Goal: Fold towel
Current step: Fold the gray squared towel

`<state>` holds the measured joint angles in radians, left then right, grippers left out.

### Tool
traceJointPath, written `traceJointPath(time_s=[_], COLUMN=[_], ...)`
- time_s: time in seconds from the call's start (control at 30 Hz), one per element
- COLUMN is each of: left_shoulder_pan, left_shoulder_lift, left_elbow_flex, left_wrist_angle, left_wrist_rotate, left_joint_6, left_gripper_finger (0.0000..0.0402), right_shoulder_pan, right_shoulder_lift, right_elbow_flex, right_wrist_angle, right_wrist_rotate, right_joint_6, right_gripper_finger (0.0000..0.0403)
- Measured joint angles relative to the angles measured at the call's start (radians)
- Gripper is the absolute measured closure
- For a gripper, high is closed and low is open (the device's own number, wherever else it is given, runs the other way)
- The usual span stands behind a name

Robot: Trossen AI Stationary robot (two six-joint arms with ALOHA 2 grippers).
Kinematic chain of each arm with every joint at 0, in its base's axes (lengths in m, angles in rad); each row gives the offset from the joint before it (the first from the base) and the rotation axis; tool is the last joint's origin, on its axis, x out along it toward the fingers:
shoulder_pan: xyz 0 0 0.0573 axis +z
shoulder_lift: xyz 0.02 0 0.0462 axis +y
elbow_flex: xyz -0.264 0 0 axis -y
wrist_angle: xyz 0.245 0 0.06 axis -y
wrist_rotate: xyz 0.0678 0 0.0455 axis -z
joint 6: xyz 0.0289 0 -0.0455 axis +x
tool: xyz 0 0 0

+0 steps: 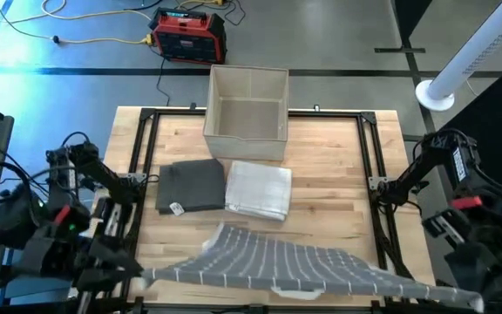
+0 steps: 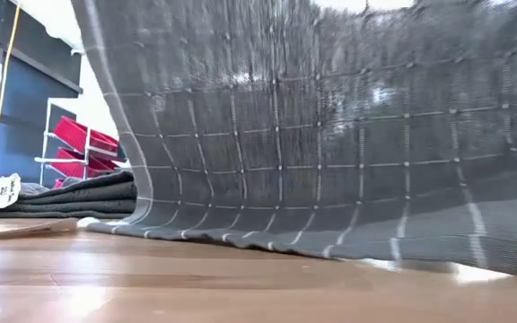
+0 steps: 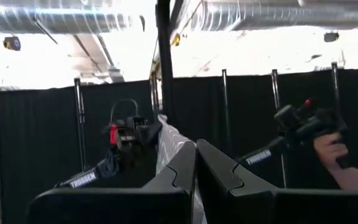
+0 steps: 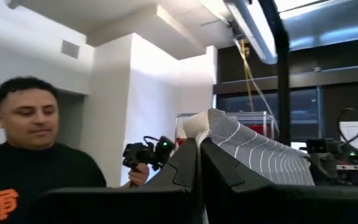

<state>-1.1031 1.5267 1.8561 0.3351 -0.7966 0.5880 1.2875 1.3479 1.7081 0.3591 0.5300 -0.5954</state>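
A grey towel with a white grid (image 1: 277, 257) is stretched along the table's near edge between my two grippers. In the low view the towel (image 2: 330, 135) hangs like a curtain, with its lower edge (image 2: 240, 238) resting on the wood. My left gripper (image 1: 142, 275) is at the near left, shut on one end of the towel. My right gripper (image 1: 473, 301) is at the near right, shut on the other end. Both grippers point slantwise upward. My left gripper (image 3: 196, 162) pinches the towel's upper edge (image 3: 169, 140) at its left end between the two shut fingers. From there the edge runs across toward the other arm. The cloth hangs below with its lower edge on the table. My right gripper (image 4: 199, 155) pinches the towel's right upper corner (image 4: 210, 124) between its two shut fingers, which slant upward. A small bunch of cloth sticks out past the fingertips. The rest slopes away toward the left arm.
A folded dark grey towel (image 1: 190, 185) and a folded white towel (image 1: 258, 190) lie side by side at mid-table. An open beige box (image 1: 247, 100) stands at the far edge. Black frame rails (image 1: 375, 166) line the sides. A person (image 4: 23, 155) stands on the near side of the table.
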Motion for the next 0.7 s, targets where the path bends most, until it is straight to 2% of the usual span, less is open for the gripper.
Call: traceJointPath(time_s=[0.17,0.33,0.47,0.6,0.7], left_shoulder_pan=[-0.001,-0.001,-0.002,0.032,0.104], left_shoulder_lift=[0.010,0.018,0.025,0.023,0.025], left_elbow_flex=[0.000,0.001,0.001,0.002,0.001], left_wrist_angle=[0.097,0.191,0.266,0.156,-0.080], left_wrist_rotate=[0.024,0.048,0.067,-0.142,-0.243], left_joint_6=[0.085,0.168,0.235,0.233,0.077], left_gripper_finger=[0.0401,0.0401,0.0401,0.0401,0.0401], right_shoulder_pan=[0.019,-0.022,-0.037,-0.037,-0.038], right_shoulder_lift=[0.007,0.016,0.014,0.014,0.013], right_elbow_flex=[0.000,0.000,0.000,0.000,0.000], right_wrist_angle=[0.069,0.030,0.006,-0.007,-0.009], right_wrist_rotate=[0.041,0.281,0.335,0.336,0.341], right_joint_6=[-0.112,-0.036,-0.006,0.043,0.073], right_gripper_finger=[0.0403,0.0403,0.0403,0.0403,0.0403])
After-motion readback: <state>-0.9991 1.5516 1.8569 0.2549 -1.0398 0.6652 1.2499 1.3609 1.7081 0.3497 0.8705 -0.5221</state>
